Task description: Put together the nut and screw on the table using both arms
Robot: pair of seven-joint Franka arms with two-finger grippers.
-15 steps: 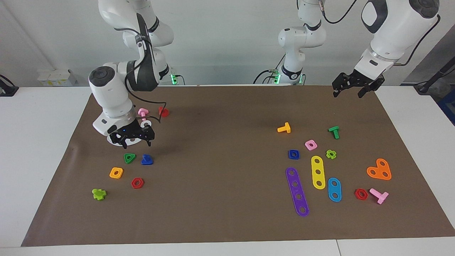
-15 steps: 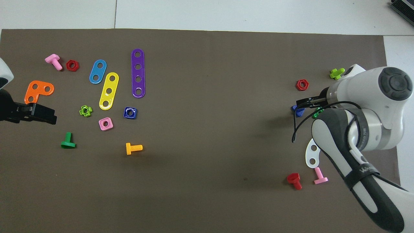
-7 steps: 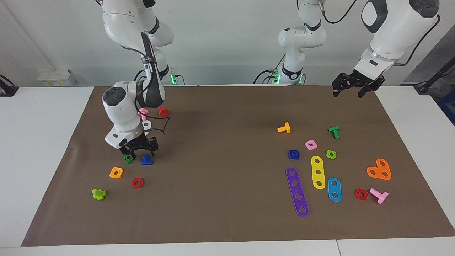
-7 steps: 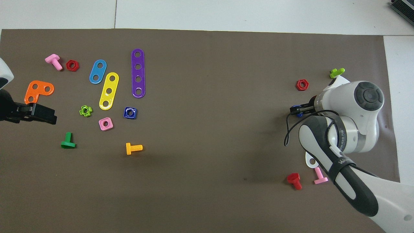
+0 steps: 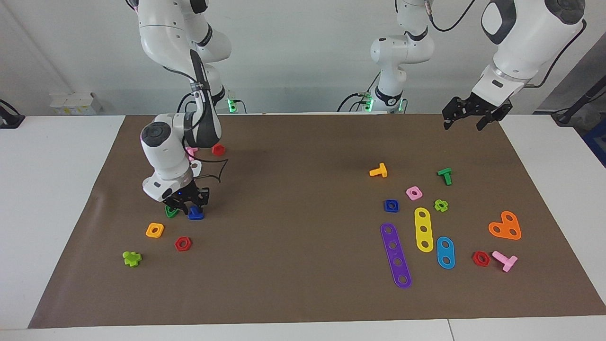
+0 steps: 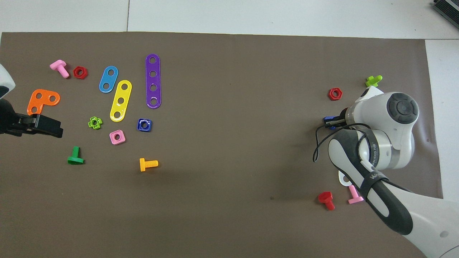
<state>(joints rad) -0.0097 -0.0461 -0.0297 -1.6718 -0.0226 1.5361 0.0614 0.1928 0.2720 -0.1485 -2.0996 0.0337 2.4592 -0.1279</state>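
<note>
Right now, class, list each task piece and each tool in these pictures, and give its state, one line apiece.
screw, lying on the mat, apart from the nut.
nut, flat on the mat toward the left arm's end, hole empty.
right tool, low at the screw; grip cannot be told.
left tool, open, empty, in the air over the mat's edge, waiting.
</note>
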